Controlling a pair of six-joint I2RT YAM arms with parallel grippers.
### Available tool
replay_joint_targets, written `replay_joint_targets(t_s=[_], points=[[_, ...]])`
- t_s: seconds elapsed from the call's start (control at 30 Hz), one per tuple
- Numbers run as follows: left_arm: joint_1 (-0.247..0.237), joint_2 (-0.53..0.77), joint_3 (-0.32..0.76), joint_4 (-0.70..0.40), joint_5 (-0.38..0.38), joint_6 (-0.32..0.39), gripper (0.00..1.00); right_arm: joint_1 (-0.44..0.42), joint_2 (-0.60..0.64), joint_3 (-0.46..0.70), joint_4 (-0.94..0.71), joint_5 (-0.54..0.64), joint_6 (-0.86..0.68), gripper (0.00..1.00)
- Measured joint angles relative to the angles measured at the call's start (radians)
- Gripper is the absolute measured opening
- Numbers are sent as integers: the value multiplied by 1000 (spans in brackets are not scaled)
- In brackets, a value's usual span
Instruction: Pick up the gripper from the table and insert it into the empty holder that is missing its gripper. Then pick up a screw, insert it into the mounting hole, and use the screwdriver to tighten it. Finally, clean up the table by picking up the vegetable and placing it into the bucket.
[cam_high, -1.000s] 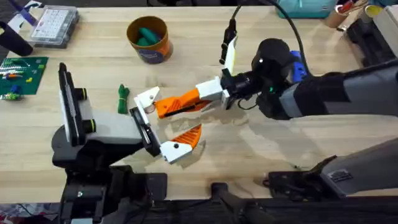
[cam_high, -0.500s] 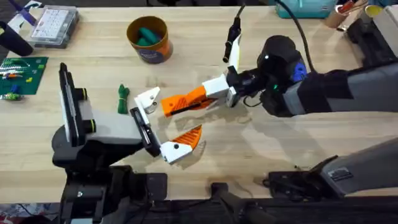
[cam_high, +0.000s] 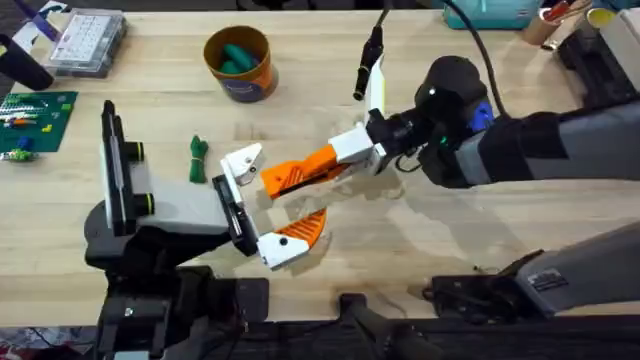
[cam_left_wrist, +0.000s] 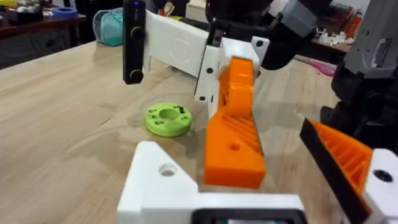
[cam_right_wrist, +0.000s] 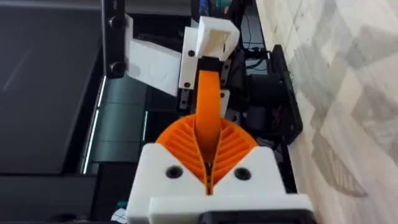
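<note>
My right gripper (cam_high: 347, 152) is shut on the gripper (cam_high: 300, 172), an orange ribbed finger held level above the table (cam_high: 450, 240). The finger's free end hangs just short of the holder (cam_high: 241, 163), a white bracket with a hole on my left hand's black rail. In the left wrist view the finger (cam_left_wrist: 231, 134) floats close over the holder (cam_left_wrist: 163, 180). My left gripper (cam_high: 275, 203) stands open, the bracket on one side and the dotted orange finger (cam_high: 298, 232) on the other. The vegetable (cam_high: 197, 158) lies left of the holder. The bucket (cam_high: 238, 62) stands at the back.
A bright green disc (cam_left_wrist: 168, 119) lies on the wood under the held finger. A clear parts box (cam_high: 88, 40) and a green circuit board (cam_high: 35, 120) sit at the far left. Cables and clutter line the back right edge.
My right gripper has carried the orange finger slightly right and toward the front. The left hand has turned a little, shifting the holder and the dotted finger.
</note>
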Motion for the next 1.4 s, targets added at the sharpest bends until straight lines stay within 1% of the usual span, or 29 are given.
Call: replay_joint_targets(t_s=[0.83, 1.17, 1.4], points=[[0, 0, 0, -1, 6, 0, 988, 14, 0, 0, 0, 91, 7, 15], [0, 0, 0, -1, 6, 0, 988, 14, 0, 0, -36, 103, 7, 17], [0, 0, 0, -1, 6, 0, 988, 14, 0, 0, -31, 111, 7, 17]])
